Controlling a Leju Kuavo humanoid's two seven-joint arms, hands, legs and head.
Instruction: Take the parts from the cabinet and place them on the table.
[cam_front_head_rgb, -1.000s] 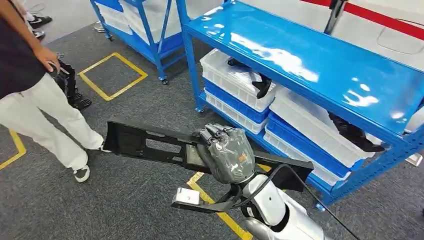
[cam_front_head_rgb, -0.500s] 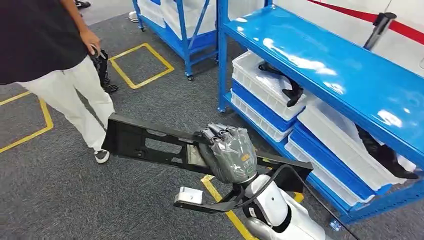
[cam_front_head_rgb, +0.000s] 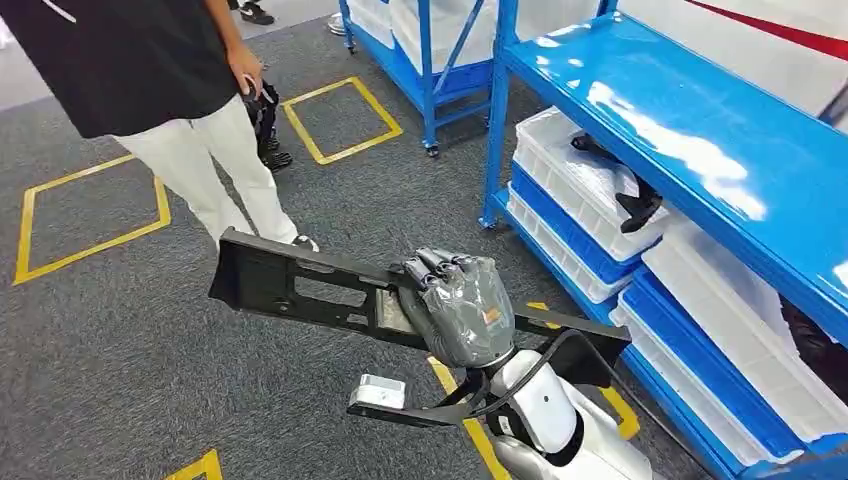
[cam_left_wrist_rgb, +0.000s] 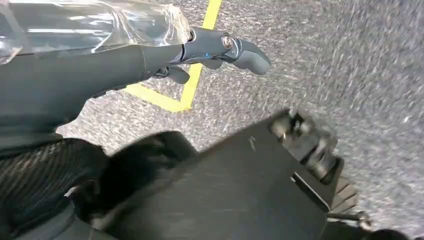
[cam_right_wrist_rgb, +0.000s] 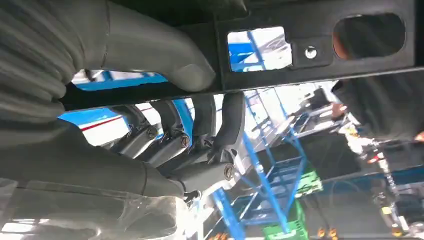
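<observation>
A long black plastic part (cam_front_head_rgb: 290, 285) with cut-outs lies level across the head view, above the grey carpet. My right hand (cam_front_head_rgb: 458, 308) grips it near its middle. In the right wrist view the thumb (cam_right_wrist_rgb: 165, 60) presses one face of the part (cam_right_wrist_rgb: 320, 40) and the fingers (cam_right_wrist_rgb: 212, 120) curl round its edge. The blue cabinet (cam_front_head_rgb: 700, 130) stands to the right, with white bins (cam_front_head_rgb: 575, 175) on its lower shelf and another black part (cam_front_head_rgb: 632, 205) in one of them. My left hand (cam_left_wrist_rgb: 165, 55) hangs over the floor with its fingers stretched out and nothing in them.
A person (cam_front_head_rgb: 150, 70) in a black top and white trousers stands at the upper left, close to the part's far end. Yellow tape squares (cam_front_head_rgb: 345, 120) mark the carpet. A second blue rack (cam_front_head_rgb: 430, 50) stands at the back.
The camera has turned: the cabinet has slid to the right of the picture and the person now stands further in at the upper left. My right hand keeps the same hold on the part.
</observation>
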